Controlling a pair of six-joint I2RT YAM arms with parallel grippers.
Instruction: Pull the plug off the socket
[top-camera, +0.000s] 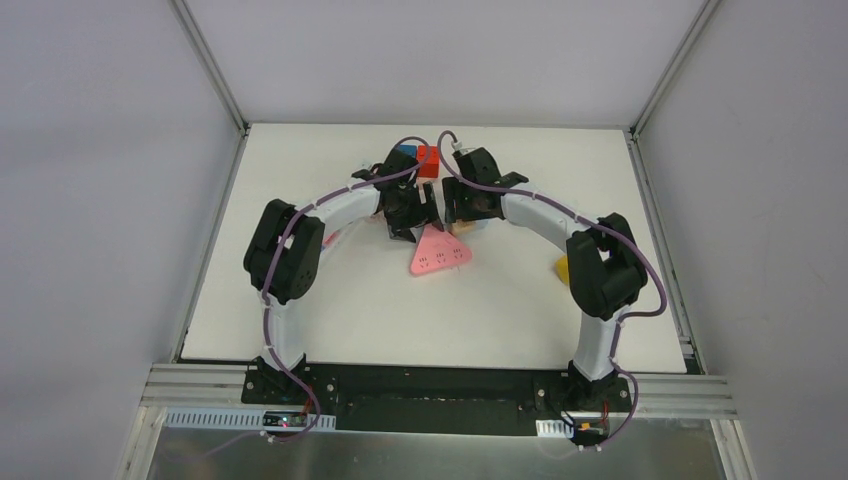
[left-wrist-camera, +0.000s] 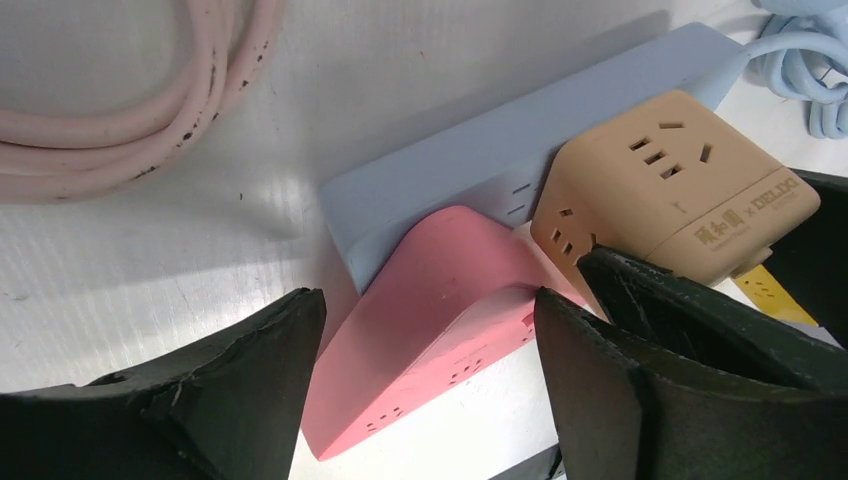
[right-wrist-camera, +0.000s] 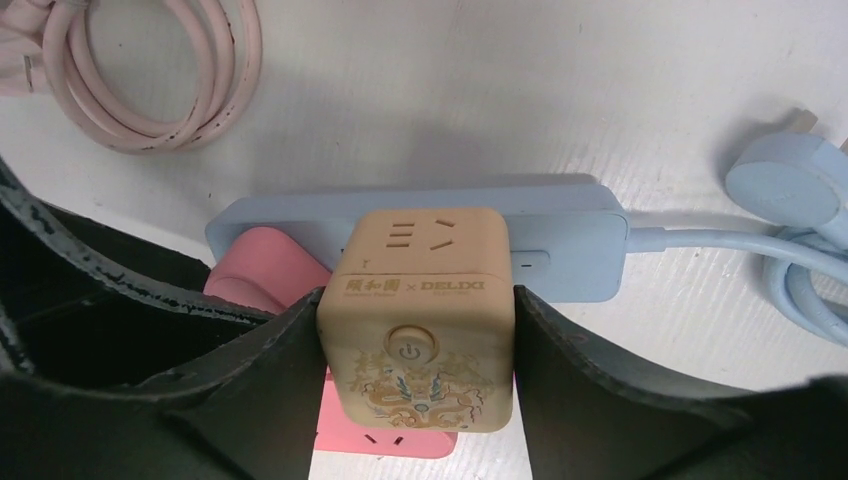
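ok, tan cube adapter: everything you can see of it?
The tan cube looks like matte plastic with rounded edges: socket slots on top and one side, DELIXI lettering, a round power button over a gold ornament print. It sits on the blue power strip, apparently plugged in, the pink socket beside it. The right gripper clamps it, a finger on each side.

from where i stand, the only lettering is on the tan cube plug (right-wrist-camera: 415, 330). a printed line runs across it, just under the slotted face: three chinese characters, a small cross, then "delixi". a finer line beneath is too small to read. the left wrist view shows the same print, slanted. the round button (right-wrist-camera: 404, 350) below bears a power sign, a ring with a short stroke.
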